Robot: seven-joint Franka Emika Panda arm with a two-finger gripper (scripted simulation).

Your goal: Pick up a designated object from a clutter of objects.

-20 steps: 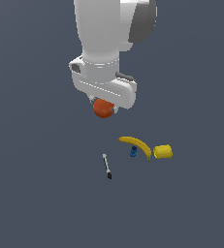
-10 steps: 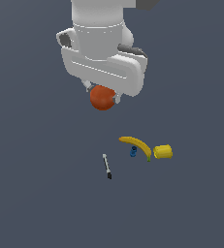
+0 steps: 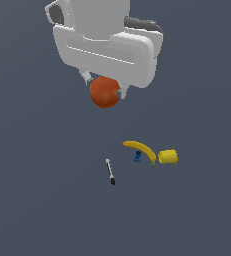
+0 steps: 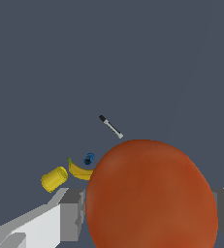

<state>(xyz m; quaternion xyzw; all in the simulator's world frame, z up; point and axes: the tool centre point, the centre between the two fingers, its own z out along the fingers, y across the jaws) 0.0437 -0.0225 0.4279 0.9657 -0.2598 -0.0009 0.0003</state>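
**Ball held in tool, above the clutter**

The tool (image 3: 105, 88) was clamped on the orange-red ball (image 3: 105, 92), one finger (image 3: 86, 78) on each side; in the wrist view the ball (image 4: 150, 196) filled much of the frame's lower half w/ a grey finger (image 4: 72, 213) pressed at either flank. Ball sat just under the white arm housing (image 3: 107, 45), apart from the other items and off the dark surface (image 3: 32, 190).

Rest of the clutter lay on the surface, lower in the exterior view. Banana (image 3: 141, 149) curved beside the stubby yellow cylinder (image 3: 168, 156), which was on its side toward the exterior view's right; the two looked nearly touching. Tiny blue item (image 3: 137, 156) sat tucked against the banana's inner curve. Thin black-and-white pen (image 3: 110, 171) lay alone toward the exterior view's left of the banana, near but apart from it.
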